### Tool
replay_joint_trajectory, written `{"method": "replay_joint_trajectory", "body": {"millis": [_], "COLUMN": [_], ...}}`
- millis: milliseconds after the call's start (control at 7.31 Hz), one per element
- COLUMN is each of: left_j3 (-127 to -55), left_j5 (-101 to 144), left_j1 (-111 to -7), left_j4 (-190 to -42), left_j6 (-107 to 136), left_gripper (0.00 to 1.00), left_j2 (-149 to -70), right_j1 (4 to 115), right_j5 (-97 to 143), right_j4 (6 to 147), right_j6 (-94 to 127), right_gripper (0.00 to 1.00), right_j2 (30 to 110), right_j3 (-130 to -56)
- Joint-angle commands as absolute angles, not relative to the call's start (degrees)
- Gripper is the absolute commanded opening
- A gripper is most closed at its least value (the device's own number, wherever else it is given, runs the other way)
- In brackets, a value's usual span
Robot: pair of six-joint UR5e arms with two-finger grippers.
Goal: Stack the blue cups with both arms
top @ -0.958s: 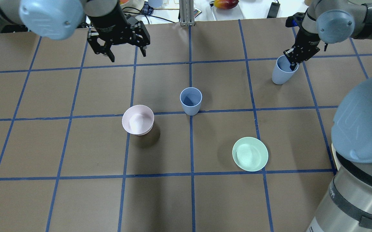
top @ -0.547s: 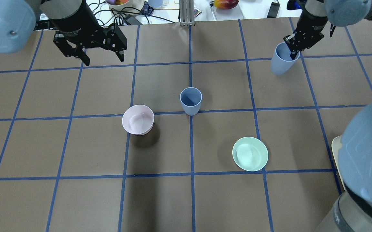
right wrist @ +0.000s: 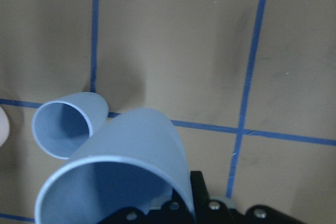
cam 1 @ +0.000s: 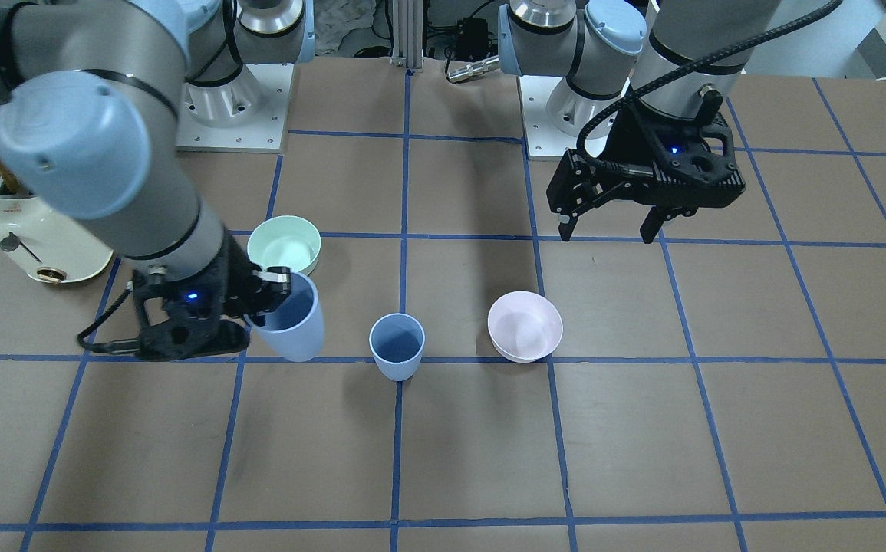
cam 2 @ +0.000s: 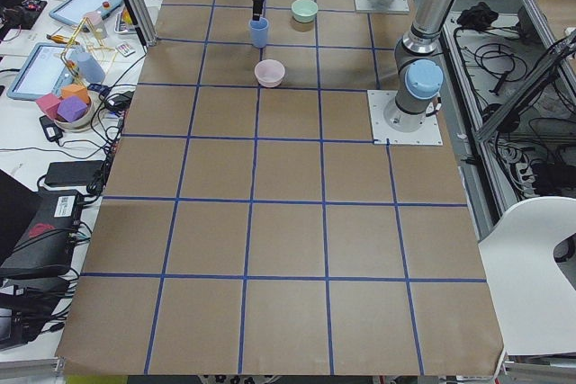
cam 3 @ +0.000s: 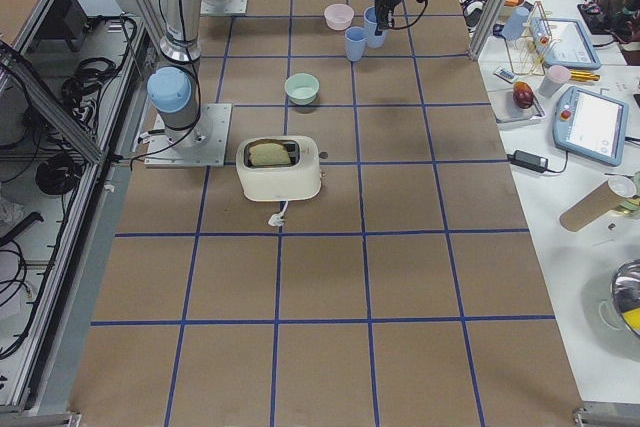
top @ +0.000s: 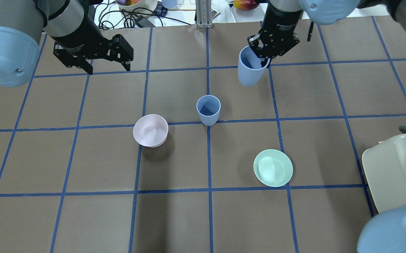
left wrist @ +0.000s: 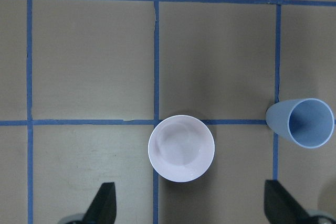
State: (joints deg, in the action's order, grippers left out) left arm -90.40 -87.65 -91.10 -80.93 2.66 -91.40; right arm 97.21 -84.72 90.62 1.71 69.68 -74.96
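The brown table [top: 83, 218] is gridded with blue tape. The left gripper [top: 108, 66] hangs over its far left squares, fingers spread wide and empty. The right gripper [top: 264, 58] is clamped on the rim of 1 tilted blue cup [top: 247, 75]. A cream toaster [top: 392, 168] sits at the right edge. The green bowl [top: 273, 167] and pink bowl [top: 150, 130] lie apart. The 2nd blue cup [top: 208, 109] stands upright mid-table, near the pink bowl.

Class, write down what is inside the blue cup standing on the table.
Nothing shows inside the standing cup: the overhead view sees bare blue down to its base. The table patch beneath it is covered.
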Motion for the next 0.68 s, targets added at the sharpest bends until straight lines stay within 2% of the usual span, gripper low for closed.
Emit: {"method": "replay_joint_trajectory", "body": {"millis": [0,547], "left_j3": [-87.65,-86.66], "left_j5": [-87.89,-93.94], "left_j1": [-90.97,-91.40], "left_j4": [-90.66,-91.85], "left_j6": [2.64,3.34], "left_gripper": [1.00,1.00], "left_j2": [-91.32,-91.23], "right_j1": [103.08,105.55], "right_j5": [-84.46,-84.46], "right_j4": [90.79,93.51], "right_j6": [10.80,14.32], "right_gripper": [0.00,0.00], "right_j2": [68.30,65.48], "right_j3": [-75.41,-75.59]}}
